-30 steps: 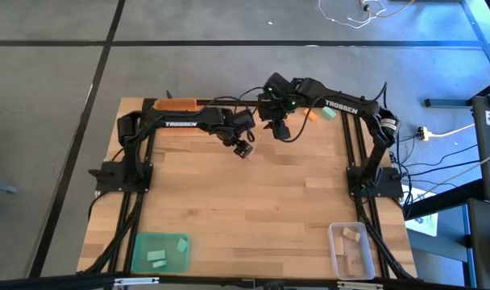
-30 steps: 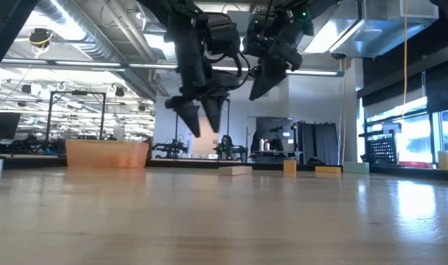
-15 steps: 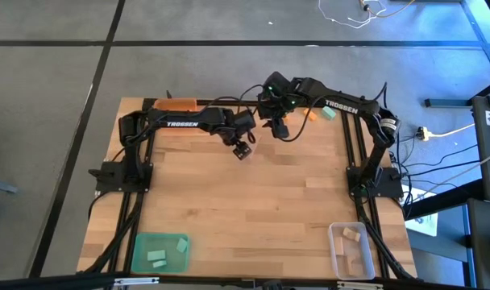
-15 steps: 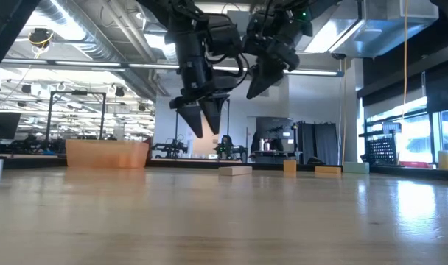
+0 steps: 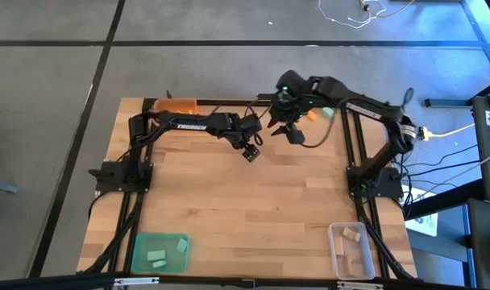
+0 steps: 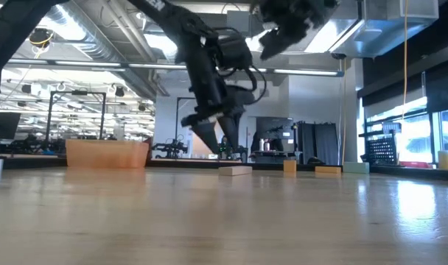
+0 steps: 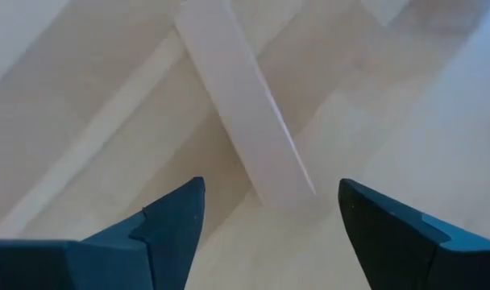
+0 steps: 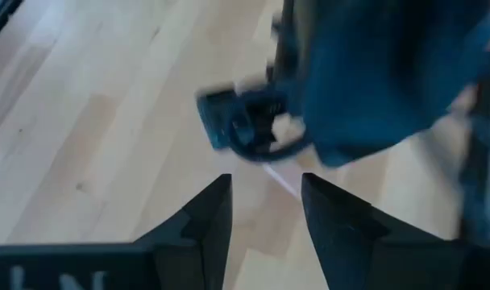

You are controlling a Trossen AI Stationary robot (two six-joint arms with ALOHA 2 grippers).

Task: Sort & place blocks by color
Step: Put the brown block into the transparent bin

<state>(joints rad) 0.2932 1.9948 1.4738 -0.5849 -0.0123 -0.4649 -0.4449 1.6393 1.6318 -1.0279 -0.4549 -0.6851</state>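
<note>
Wooden bench (image 5: pixel 245 209): left gripper (image 7: pixel 265 213) jaws wide apart over a pale wood block (image 7: pixel 243 105). Right gripper (image 8: pixel 265 205) raised, jaws part-open, empty. Green tray (image 5: pixel 158 252): 3 blocks; clear tray (image 5: pixel 351 250): 2.

TEXT: "TROSSEN", white lettering, is carried on the left arm (image 5: pixel 193 126) link, at 11 o'clock from table centre in the high view | TEXT: white lettering is seen on the right arm (image 5: pixel 366 109) link, at 1 o'clock, too small to be read | OTHER: no numbers, labels or signs can be read.
</note>
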